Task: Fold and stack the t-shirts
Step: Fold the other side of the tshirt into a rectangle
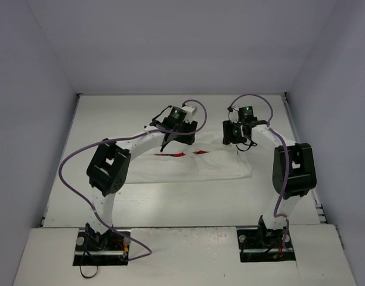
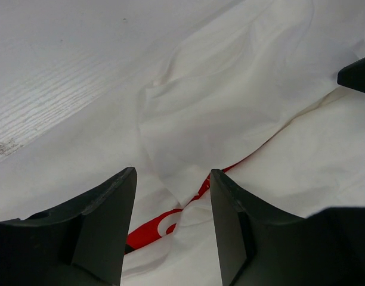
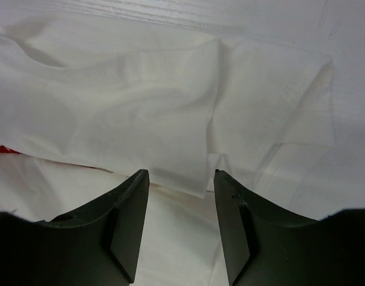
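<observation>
The white t-shirt [image 1: 194, 165] lies partly folded on the table, with its red graphic [image 1: 188, 154] peeking out along a fold. My left gripper [image 1: 169, 142] is open just above the middle of the shirt's far part; its wrist view shows a folded flap [image 2: 230, 101] and red print [image 2: 152, 229] between the jaws. My right gripper [image 1: 239, 145] is open above the shirt's far right part; its wrist view shows a folded-over layer's edge [image 3: 176, 179] between the jaws. Neither gripper holds anything.
The white table [image 1: 188, 202] is enclosed by pale walls at the back and both sides. Purple cables loop over both arms. The right gripper's black tip shows at the right edge of the left wrist view [image 2: 358, 74].
</observation>
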